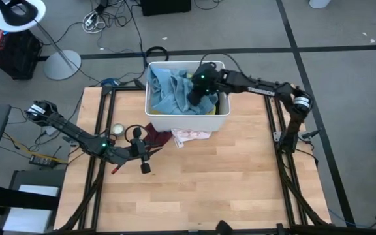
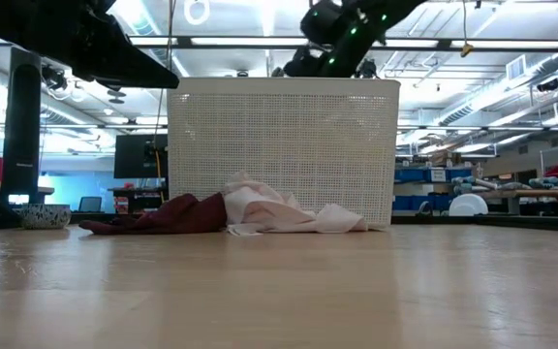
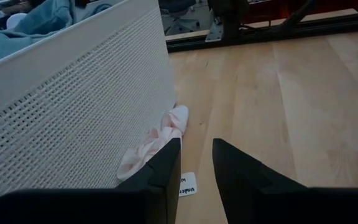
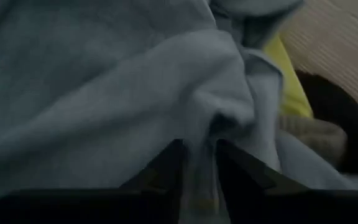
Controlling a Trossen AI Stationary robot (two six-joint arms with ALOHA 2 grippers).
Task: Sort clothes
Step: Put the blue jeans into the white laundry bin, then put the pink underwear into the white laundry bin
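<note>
A white perforated bin (image 1: 154,117) stands at the table's far side, filled with clothes, mostly light blue ones (image 1: 168,88). My right gripper (image 4: 199,163) reaches down into it, open by a narrow gap over a fold of a light blue garment (image 4: 135,93). Yellow cloth (image 4: 288,87) and black cloth (image 4: 334,106) lie beside it. On the table, against the bin's near wall, lie a pale pink garment (image 1: 191,135) and a maroon one (image 1: 156,137). My left gripper (image 3: 196,162) hovers open over the wood next to the pink garment (image 3: 154,143). My right gripper comes at the light blue garment slanting down from above, one finger (image 4: 166,168) on either side of a raised fold (image 4: 201,134). I cannot tell whether the fingers touch the cloth.
A small round bowl (image 1: 117,129) sits at the table's left, near my left arm. A white label (image 3: 188,185) lies on the wood under my left gripper. The near half of the table (image 1: 207,189) is bare wood.
</note>
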